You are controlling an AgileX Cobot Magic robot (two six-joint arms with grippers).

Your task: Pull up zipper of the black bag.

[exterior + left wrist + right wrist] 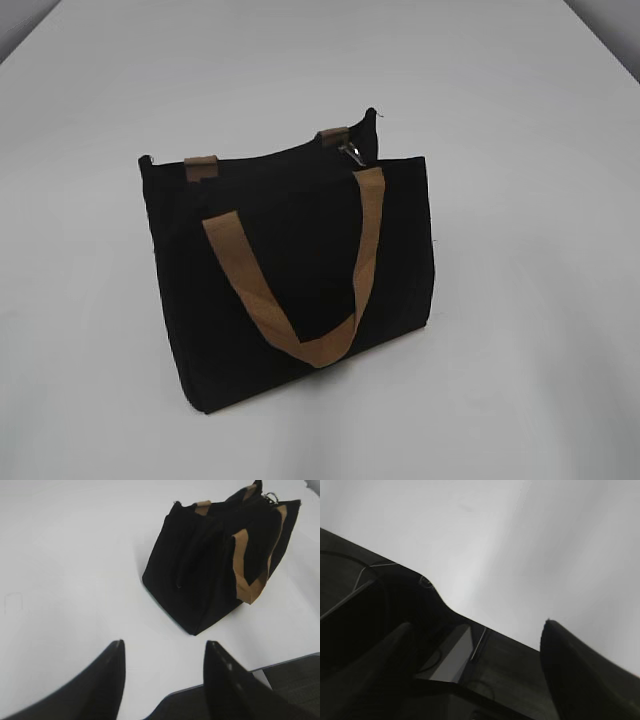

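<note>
The black bag [290, 270] stands upright in the middle of the white table, with tan strap handles [300, 290] hanging down its front. The zipper's small silvery ring pull [351, 151] sits at the right end of the bag's top edge. The bag also shows in the left wrist view [210, 575], up and right of my left gripper [164, 647], which is open and empty over bare table. The ring pull shows there too [270, 496]. My right gripper [477, 627] is open and empty; the bag is out of its view. Neither gripper shows in the exterior view.
The white table [100, 380] surrounds the bag. Its near edge with dark floor beyond shows in the left wrist view [290, 680]. A dark machine base [375, 610] fills the lower left of the right wrist view.
</note>
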